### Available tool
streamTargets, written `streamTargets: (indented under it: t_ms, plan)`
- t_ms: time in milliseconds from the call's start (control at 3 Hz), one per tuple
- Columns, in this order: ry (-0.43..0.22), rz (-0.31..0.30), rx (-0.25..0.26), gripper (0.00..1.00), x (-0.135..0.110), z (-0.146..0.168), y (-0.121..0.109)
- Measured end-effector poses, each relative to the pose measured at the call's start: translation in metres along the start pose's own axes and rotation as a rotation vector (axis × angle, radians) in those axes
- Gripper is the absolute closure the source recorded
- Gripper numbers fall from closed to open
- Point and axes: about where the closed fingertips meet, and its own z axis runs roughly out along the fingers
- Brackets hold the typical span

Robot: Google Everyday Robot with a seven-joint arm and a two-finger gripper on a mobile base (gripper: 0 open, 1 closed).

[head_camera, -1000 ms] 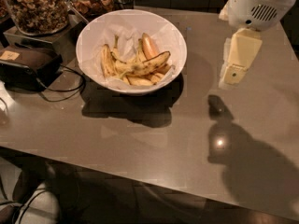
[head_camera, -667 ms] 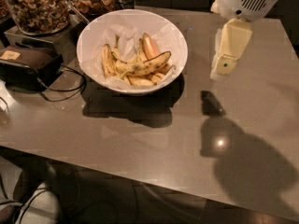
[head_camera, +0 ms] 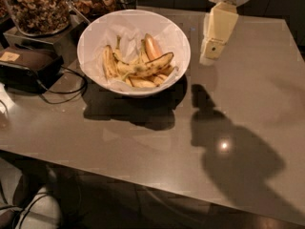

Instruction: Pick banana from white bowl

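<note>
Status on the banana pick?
Gripper aloft, right of white bowl. Banana lies in bowl, ungrasped. Shorter bananas crowd beside it.

Dim – end effector (head_camera: 209, 57) above table (head_camera: 143, 149), hard shadow (head_camera: 202, 100)

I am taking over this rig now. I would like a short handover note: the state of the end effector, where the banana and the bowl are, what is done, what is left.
End effector: hangs above the table, just right of the white bowl, outside its rim. Nothing is visible in it.
Banana: the speckled one lies in the bowl, across the top of the other pieces, not touched.
Done: no grasp yet.
Left: bring the end effector over the bowl, lower it, grasp the banana, lift it out.
Nearby: a nut jar behind the bowl to the left.
</note>
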Motion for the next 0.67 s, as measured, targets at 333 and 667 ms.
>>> streamTargets:
  t_ms: [333, 667]
  plan:
    - [-0.042, -0.011, 0.005, 0.00, -0.013, 0.002, -0.005]
    - [-0.071, -0.052, -0.014, 0.00, -0.037, 0.004, -0.011]
